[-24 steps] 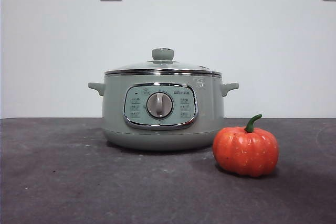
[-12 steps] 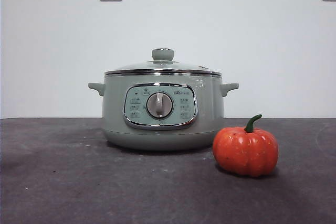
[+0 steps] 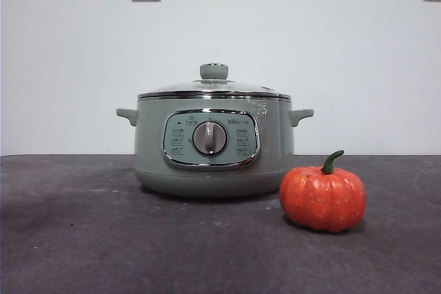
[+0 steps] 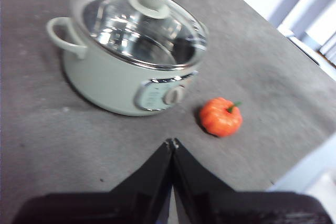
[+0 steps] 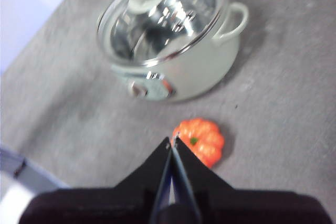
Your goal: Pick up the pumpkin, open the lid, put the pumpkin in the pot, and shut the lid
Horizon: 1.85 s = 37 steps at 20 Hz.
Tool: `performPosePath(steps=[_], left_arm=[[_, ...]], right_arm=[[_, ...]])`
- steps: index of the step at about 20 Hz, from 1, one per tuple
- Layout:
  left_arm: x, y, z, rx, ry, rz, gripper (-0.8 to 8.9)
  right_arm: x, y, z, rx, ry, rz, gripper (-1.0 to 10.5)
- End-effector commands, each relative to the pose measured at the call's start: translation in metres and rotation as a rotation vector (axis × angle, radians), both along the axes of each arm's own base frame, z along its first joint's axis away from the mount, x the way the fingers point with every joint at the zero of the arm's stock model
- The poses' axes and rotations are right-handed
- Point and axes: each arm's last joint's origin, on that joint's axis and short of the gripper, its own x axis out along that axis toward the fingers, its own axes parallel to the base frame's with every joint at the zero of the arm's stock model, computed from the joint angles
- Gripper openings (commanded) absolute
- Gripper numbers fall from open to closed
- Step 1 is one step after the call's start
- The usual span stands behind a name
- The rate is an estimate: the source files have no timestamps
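Pumpkin [image 3: 322, 200] is sitting upright on the dark gray table [image 3: 83, 239], just beside the pot [image 3: 213, 146] on its front-right side w/ green stem up, not touching it. Lid [image 3: 213, 87] is resting closed on the pot, knob on top. Left gripper [image 4: 171, 142] is hanging above the table w/ jaws pressed together, holding nothing. Right gripper [image 5: 172, 141] is hovering well off to the side of the pumpkin, jaws also together, empty.

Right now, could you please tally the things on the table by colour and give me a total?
Pale green: 2, the pot and the knob of its glass lid
Orange-red: 1, the pumpkin
Total: 3 things, counting the lid apart from the pot it sits on.
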Motion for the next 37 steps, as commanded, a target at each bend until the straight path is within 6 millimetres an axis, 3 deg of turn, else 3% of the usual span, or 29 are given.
performPosePath(steps=[1, 7, 9, 10, 12, 13, 21, 25, 30, 37], left_arm=[[-0.001, -0.001, 0.006, 0.037, -0.011, -0.057, -0.08], [-0.004, -0.003, 0.006, 0.044, 0.033, -0.101, -0.08], [-0.004, -0.003, 0.006, 0.044, 0.03, -0.103, 0.12], [-0.004, -0.003, 0.006, 0.045, 0.031, -0.1, 1.26], [-0.004, -0.003, 0.006, 0.044, 0.029, -0.098, 5.83], [-0.004, -0.003, 0.007, 0.044, 0.027, -0.099, 6.71], [-0.004, -0.003, 0.007, 0.039, 0.031, -0.096, 6.67], [-0.004, -0.003, 0.008, 0.039, 0.028, -0.095, 6.67], [-0.005, -0.003, 0.013, 0.027, 0.015, -0.087, 6.67], [-0.005, -0.003, 0.014, 0.026, 0.018, -0.088, 6.67]], right_arm=[[-0.001, 0.004, 0.002, -0.053, 0.012, 0.075, -0.1], [-0.005, 0.01, -0.001, -0.074, 0.053, 0.137, -0.1], [-0.005, 0.01, -0.001, -0.072, 0.054, 0.138, 0.5], [-0.005, 0.01, -0.001, -0.068, 0.058, 0.133, 1.6], [-0.005, 0.01, -0.001, -0.053, 0.074, 0.118, 5.2], [-0.005, 0.01, -0.001, -0.048, 0.079, 0.113, 6.6], [-0.005, 0.01, -0.001, -0.043, 0.084, 0.108, 6.9], [0.005, 0.015, -0.005, -0.041, 0.129, 0.117, 6.9], [0.038, 0.039, -0.025, -0.157, 0.215, 0.146, 6.9], [0.099, 0.084, -0.079, -0.344, 0.325, 0.164, 6.9]])
